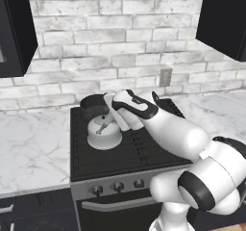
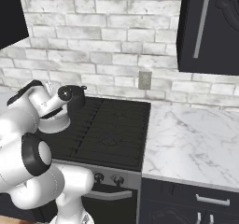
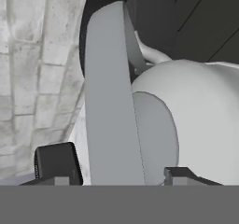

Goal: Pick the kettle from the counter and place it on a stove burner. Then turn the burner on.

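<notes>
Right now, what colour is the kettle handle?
Grey, on a shiny silver-white kettle; the handle shows best in the hand view.

The kettle (image 2: pixel 59 123) sits on the black cooktop's (image 2: pixel 112 134) left front grate, partly hidden by the white arm (image 2: pixel 32 108) (its hand (image 2: pixel 73 96) just above). White marble counter (image 2: pixel 196 143) lies right.

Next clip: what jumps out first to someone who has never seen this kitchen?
The white arm reaching over the black cooktop, its gripper right at the kettle, which sits on the stove burner at the cooktop's left side. In the hand view the kettle's grey handle runs between the two fingertips, which stand apart on either side of it. White marble counter flanks the stove under a pale brick wall.
</notes>
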Robot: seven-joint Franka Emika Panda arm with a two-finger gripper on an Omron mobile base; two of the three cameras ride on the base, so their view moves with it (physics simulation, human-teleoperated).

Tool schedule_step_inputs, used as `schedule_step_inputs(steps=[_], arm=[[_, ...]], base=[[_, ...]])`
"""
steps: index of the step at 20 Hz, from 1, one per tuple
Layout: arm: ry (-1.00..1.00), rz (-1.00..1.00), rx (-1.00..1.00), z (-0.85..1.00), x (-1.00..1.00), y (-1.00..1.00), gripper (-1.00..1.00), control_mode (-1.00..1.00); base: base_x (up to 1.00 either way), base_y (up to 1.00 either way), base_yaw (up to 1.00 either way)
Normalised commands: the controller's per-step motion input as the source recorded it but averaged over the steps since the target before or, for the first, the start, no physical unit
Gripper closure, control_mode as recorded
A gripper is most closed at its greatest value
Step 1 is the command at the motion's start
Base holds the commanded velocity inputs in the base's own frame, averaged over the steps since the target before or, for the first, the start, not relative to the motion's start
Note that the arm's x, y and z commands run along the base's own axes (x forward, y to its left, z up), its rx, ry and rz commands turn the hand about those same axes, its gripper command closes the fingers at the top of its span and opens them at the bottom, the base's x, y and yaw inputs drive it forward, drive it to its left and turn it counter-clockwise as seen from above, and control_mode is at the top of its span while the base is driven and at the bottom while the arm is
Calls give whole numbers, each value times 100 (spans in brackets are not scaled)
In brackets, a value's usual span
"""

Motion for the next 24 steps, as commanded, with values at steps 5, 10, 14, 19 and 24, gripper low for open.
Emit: schedule_step_inputs(steps=[5,10,14,19,24], arm=[[0,0,0,0,0,0,-100,-100],[0,0,0,1,-7,0,-100,-100],[0,0,0,23,-26,-3,-100,-100],[0,0,0,34,-21,-2,-100,-100],[5,0,0,22,-38,-17,-100,-100]], base=[[0,0,0],[0,0,0],[0,0,0],[0,0,0],[0,0,0]])
